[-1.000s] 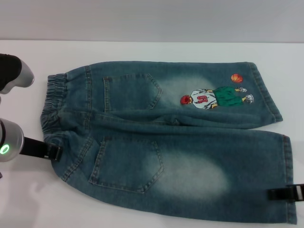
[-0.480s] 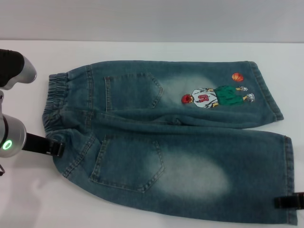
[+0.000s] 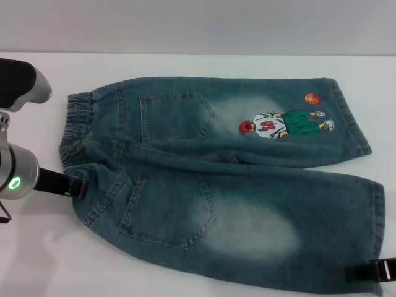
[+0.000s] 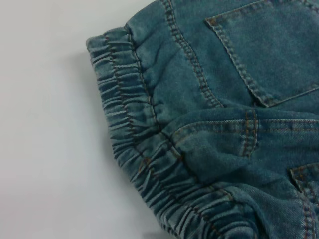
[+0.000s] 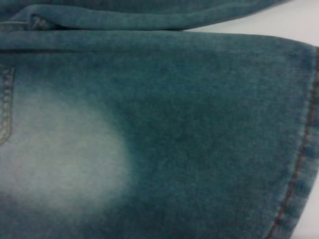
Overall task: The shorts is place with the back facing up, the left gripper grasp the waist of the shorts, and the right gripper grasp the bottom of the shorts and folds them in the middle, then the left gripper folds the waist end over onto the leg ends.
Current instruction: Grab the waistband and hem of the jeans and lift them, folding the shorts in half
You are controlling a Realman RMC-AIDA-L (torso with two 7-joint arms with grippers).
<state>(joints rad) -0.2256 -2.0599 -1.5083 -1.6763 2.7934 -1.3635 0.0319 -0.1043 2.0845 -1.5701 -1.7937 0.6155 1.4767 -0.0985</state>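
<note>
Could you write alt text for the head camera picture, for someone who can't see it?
Faded blue denim shorts lie flat, pockets up, on a white table, waistband on the left. The left claw meets the waist's near corner; the right claw meets the near leg's hem.

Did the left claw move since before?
Yes. The left end effector slid a little toward the right, along the near waist of the shorts, judged against the picture's edge.

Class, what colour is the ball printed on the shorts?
Orange; the ball shows best in the head view.
</note>
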